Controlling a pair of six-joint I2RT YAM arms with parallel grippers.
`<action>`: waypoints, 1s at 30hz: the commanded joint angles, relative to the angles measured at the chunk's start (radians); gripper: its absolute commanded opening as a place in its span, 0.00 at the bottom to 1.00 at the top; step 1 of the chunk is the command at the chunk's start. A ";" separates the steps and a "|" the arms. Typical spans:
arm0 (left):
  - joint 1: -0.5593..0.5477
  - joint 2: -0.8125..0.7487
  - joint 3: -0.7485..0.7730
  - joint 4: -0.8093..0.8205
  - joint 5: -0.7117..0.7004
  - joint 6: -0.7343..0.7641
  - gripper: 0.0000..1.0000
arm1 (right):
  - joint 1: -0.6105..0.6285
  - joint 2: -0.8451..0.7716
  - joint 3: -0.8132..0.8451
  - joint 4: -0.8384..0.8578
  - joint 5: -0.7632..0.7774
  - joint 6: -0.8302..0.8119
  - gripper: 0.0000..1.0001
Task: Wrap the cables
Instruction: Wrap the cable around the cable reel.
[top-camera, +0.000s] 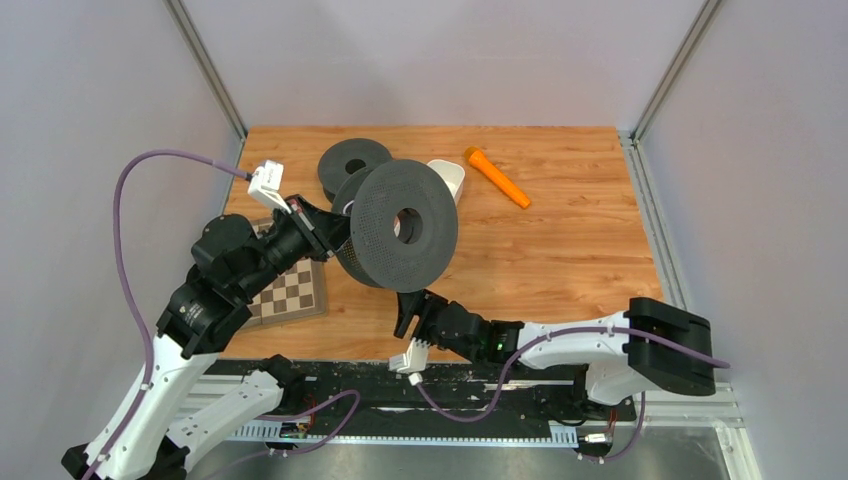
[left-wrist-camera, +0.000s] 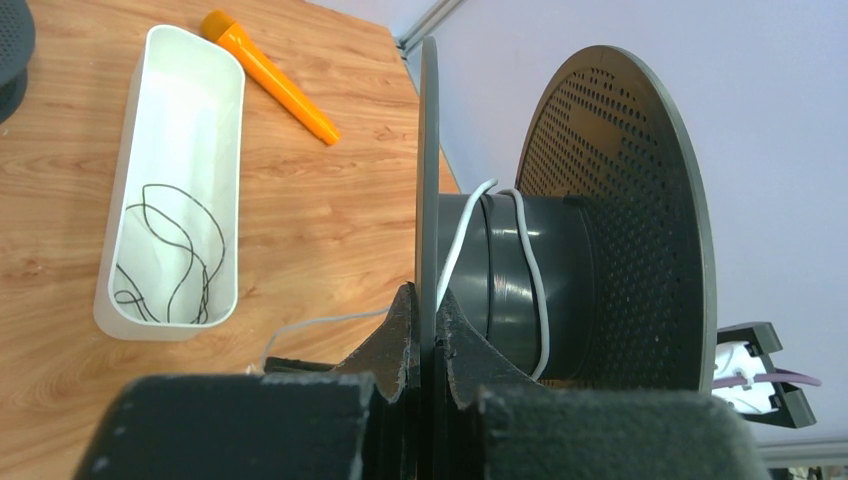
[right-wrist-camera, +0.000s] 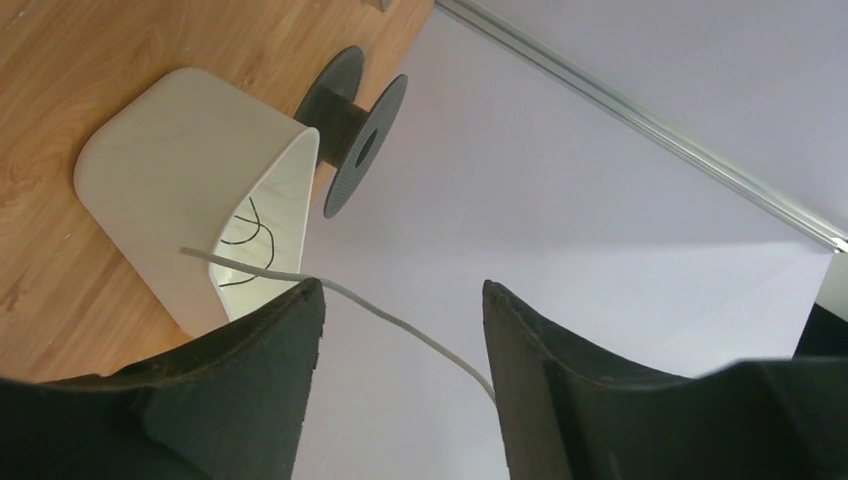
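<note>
1. Two cables: only the left wrist view shows the white cable (left-wrist-camera: 536, 285) looped round the spool (left-wrist-camera: 620, 230) core. The dark cable (left-wrist-camera: 178, 262) lies in the bin (left-wrist-camera: 165, 325), near the far edge of the surface (top-camera: 560, 250).
2. The left pincer (left-wrist-camera: 427, 310) is clamped on the spool's rim.
3. The right pincer (right-wrist-camera: 402, 290) is apart, with the white cable between.

I see a dark grey spool (top-camera: 404, 224) speckled with holes, a white wire (left-wrist-camera: 536, 280), black wire (left-wrist-camera: 186, 262), white bin (left-wrist-camera: 185, 120), orange pen (top-camera: 497, 177) and brown-and-cream checkered board (top-camera: 292, 292).
</note>
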 joint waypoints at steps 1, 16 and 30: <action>0.003 -0.025 0.042 0.090 0.017 -0.030 0.00 | -0.030 0.057 0.064 0.050 0.008 -0.068 0.58; 0.003 -0.017 0.042 0.052 -0.026 0.006 0.00 | -0.016 0.032 0.007 0.096 0.030 0.069 0.01; 0.003 0.000 0.060 0.036 -0.041 0.016 0.00 | -0.004 -0.017 0.018 -0.114 0.086 0.034 0.66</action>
